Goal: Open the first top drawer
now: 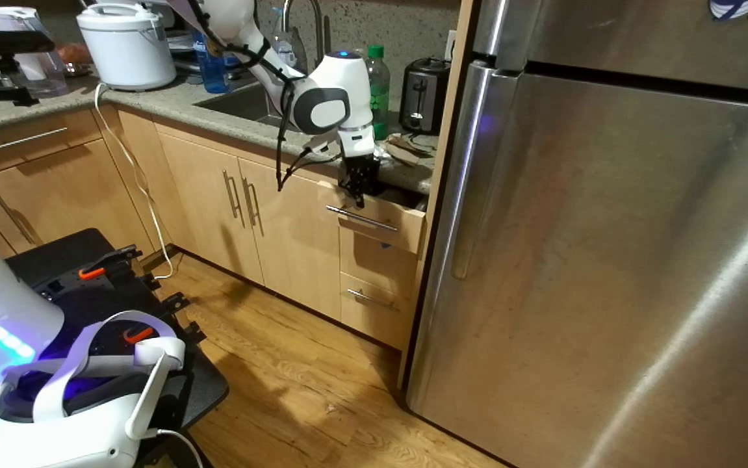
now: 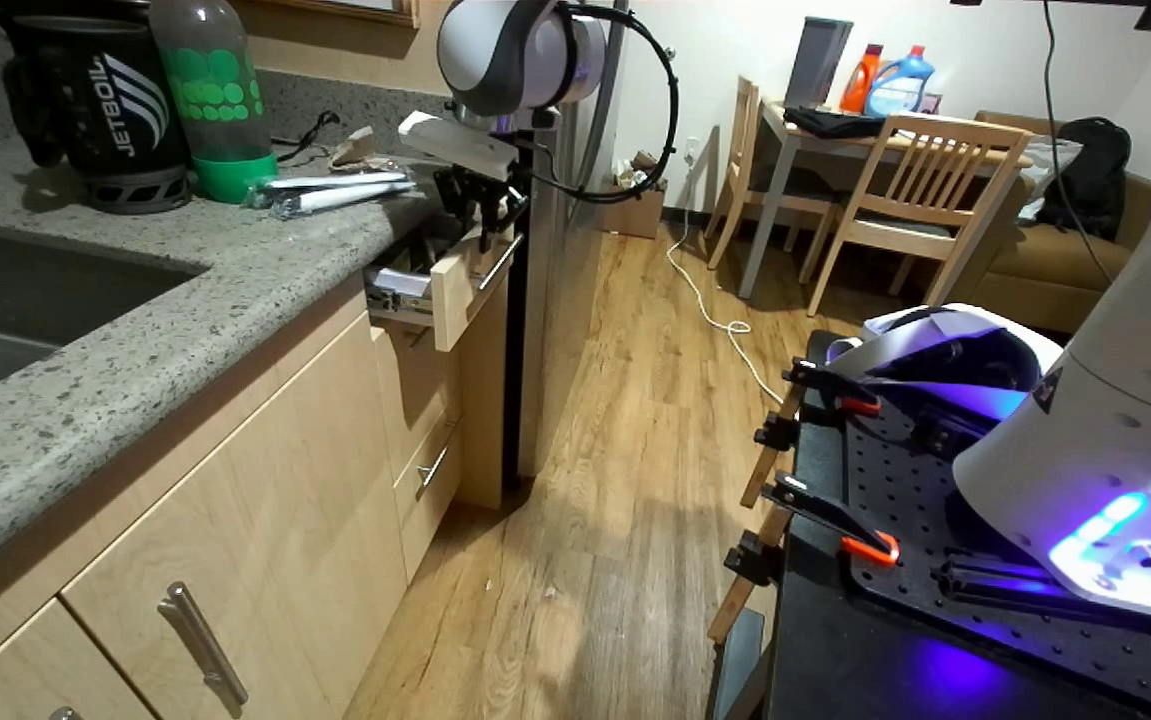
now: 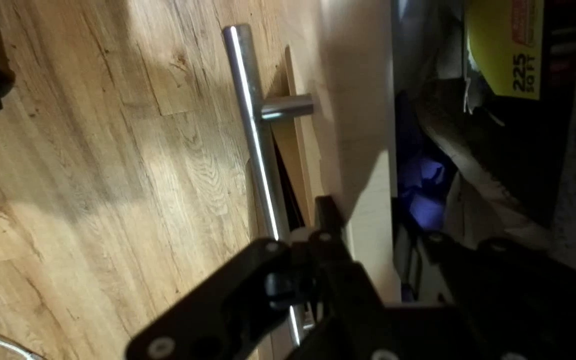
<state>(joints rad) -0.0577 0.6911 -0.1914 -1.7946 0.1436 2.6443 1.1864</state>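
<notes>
While the refrigerator (image 1: 607, 247) stands alongside, the top drawer (image 1: 384, 214) juts partway out, its pull-out apparently in hand and likely calling next for straight outward travel, with the gripper (image 3: 366, 215) astride the drawer's front near the handle (image 3: 262, 150), fingers (image 3: 329, 220) parted, any clamping on it undetermined

Speckled stone countertop (image 2: 275, 255) shows in both my exterior views. On it I see black Jetboil cup (image 2: 100, 110), green-based bottle (image 2: 215, 95) just beside it, plastic-wrapped white sticks (image 2: 345, 195) near bottle, toaster (image 1: 424, 97), brown scraps (image 1: 403, 151) near toaster, white lidded appliance (image 1: 128, 52) well apart. Wood-plank floor (image 1: 322, 390) below, white cord (image 2: 738, 327) lying in curves across it.
</notes>
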